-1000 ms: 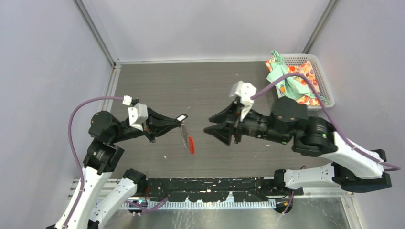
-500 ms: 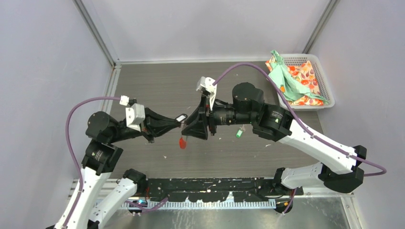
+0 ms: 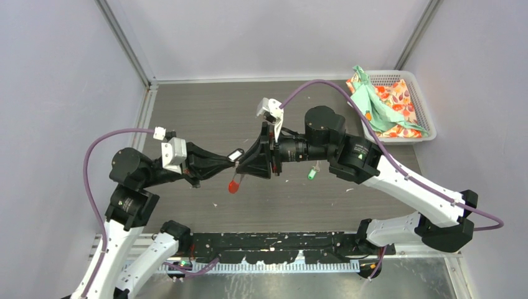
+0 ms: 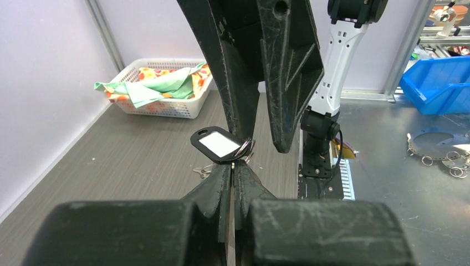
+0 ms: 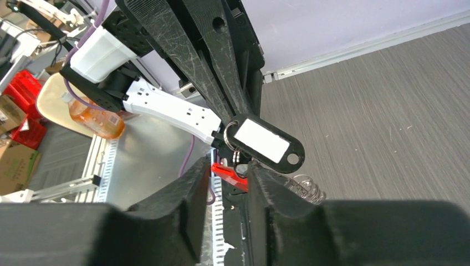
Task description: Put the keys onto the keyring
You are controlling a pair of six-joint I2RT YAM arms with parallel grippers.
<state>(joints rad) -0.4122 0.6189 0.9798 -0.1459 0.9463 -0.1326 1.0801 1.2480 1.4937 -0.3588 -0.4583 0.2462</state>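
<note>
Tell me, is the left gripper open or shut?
Shut: the left gripper has no gap between its fingers, pinching the keyring by the black tag.

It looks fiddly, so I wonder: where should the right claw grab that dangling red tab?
Grip the red tab across its flat faces, coming in level from the right claw's side: it hangs free below the left claw, which is shut on the thin keyring.

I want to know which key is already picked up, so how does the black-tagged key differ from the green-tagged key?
The black-tagged key hangs in the air at the tips of the shut left gripper; the green-tagged key lies on the table near the right arm. The black-tagged key's tag shows a white label; the green-tagged key's tag looks plain bright green. Both are small keys with plastic tags.
</note>
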